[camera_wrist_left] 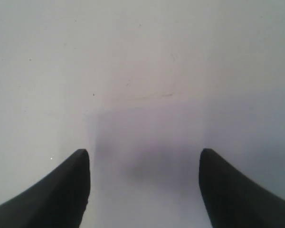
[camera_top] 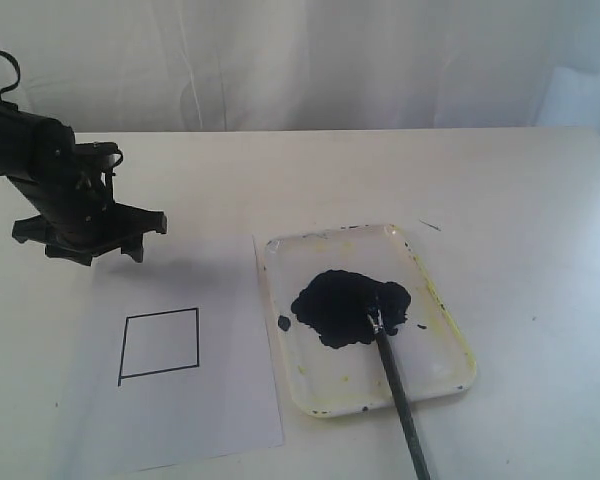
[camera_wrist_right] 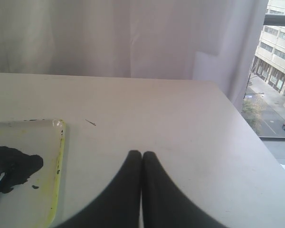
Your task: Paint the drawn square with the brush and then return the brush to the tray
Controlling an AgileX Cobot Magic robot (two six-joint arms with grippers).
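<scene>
The drawn square (camera_top: 160, 345) is a thin black outline with a blank inside, on the white paper (camera_top: 180, 420) at the front left. The brush (camera_top: 400, 395) lies with its bristles in the blue-black paint blob (camera_top: 345, 305) of the white tray (camera_top: 450, 375), its dark handle sticking out over the tray's front rim. My left gripper (camera_top: 90, 245) hangs open above the table behind the paper; in the left wrist view the gripper (camera_wrist_left: 145, 159) has only bare white surface between its fingers. My right gripper (camera_wrist_right: 142, 154) is shut on nothing, over bare table beside the tray (camera_wrist_right: 57, 161).
A small dark fleck (camera_top: 430, 225) lies on the table behind the tray. A white curtain (camera_top: 310, 60) hangs along the table's far edge. In the right wrist view the table edge (camera_wrist_right: 256, 142) drops off toward a window.
</scene>
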